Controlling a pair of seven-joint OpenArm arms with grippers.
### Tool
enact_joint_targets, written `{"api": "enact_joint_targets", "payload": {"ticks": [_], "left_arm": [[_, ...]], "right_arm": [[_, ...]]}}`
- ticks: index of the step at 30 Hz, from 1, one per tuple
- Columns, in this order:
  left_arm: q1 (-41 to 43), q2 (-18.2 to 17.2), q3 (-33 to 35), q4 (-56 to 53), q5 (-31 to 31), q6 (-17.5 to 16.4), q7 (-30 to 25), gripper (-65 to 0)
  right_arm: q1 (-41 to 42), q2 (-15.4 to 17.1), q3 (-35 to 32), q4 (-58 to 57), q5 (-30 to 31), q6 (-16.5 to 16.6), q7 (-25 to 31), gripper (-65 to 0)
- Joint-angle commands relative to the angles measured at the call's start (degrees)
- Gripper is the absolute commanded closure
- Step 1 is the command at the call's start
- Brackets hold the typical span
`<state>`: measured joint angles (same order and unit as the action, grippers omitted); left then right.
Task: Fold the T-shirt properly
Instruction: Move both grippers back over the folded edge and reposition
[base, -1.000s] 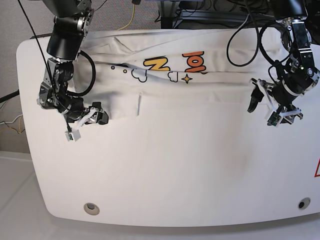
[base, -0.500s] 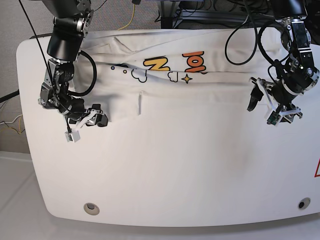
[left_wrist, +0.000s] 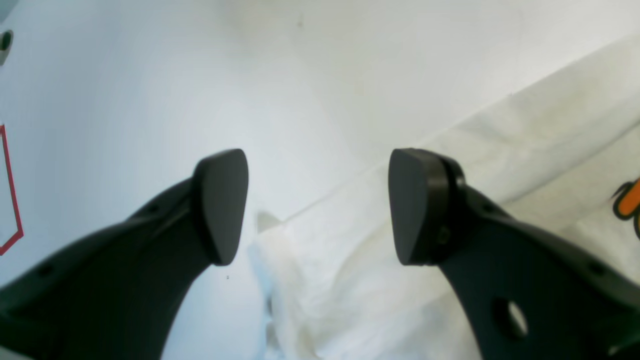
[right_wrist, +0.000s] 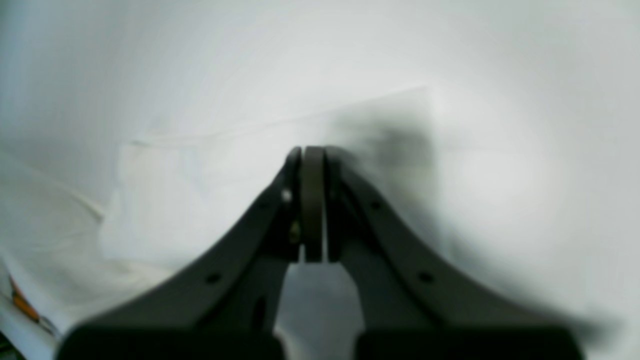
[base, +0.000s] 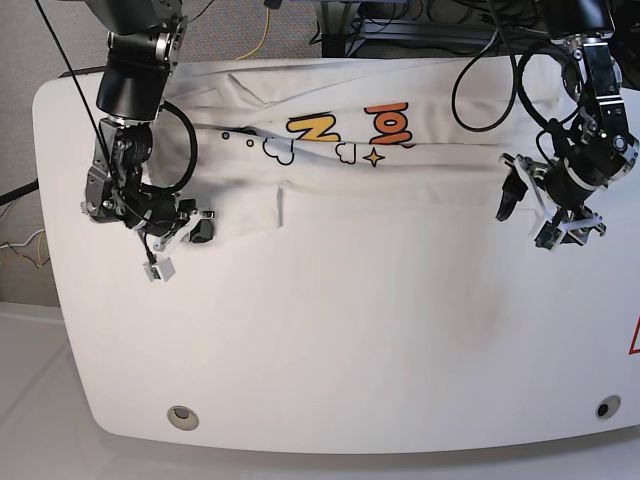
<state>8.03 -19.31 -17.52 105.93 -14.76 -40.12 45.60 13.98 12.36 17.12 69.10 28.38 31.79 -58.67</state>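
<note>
Left arm (base: 585, 110): black segmented links; looped black cables beside the upper link; a small green part near the wrist; white clips at the wrist.

Left gripper (base: 530, 212): matte black curved fingers (left_wrist: 220, 205) with flat, rounded, wedge-shaped pads; a round hole through the finger body behind one pad.

Right arm (base: 135, 85): black cylindrical upper joint with silver collar; black cable loop beside it; white connector dangling below.

Right gripper (right_wrist: 306, 200): black fingers, small screw holes along each flank.
</note>
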Motion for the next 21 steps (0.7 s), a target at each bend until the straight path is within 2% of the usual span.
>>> {"api": "enact_joint_targets", "payload": {"ticks": [1,14,16,21], "left_arm": [[-0.67,-0.85,-0.47,0.98,-0.74,0.12,-1.14,-41.8],[-0.81,-1.09,0.30,0.32,-0.93,0.12,-0.89,-41.8],[-1.38,-1.19,0.07,0.05,-0.96,0.12,-0.83,-41.6],[-1.93,-1.19,0.20,-0.55,-0.81,0.12,-0.73,-41.7]], "right_arm": [[0.42,0.39,-0.20,3.84,1.68,0.58,-0.73,0.0],[-6.84,-2.12,-0.84,18.87,6.84,1.37,-9.94,0.0],[-10.42,-2.66,-1.36,23.89,7.89,1.42,-11.28,0.0],[-12.72,-2.55,-2.14,27.25,8.07,1.61,-10.24,-0.4]]}}
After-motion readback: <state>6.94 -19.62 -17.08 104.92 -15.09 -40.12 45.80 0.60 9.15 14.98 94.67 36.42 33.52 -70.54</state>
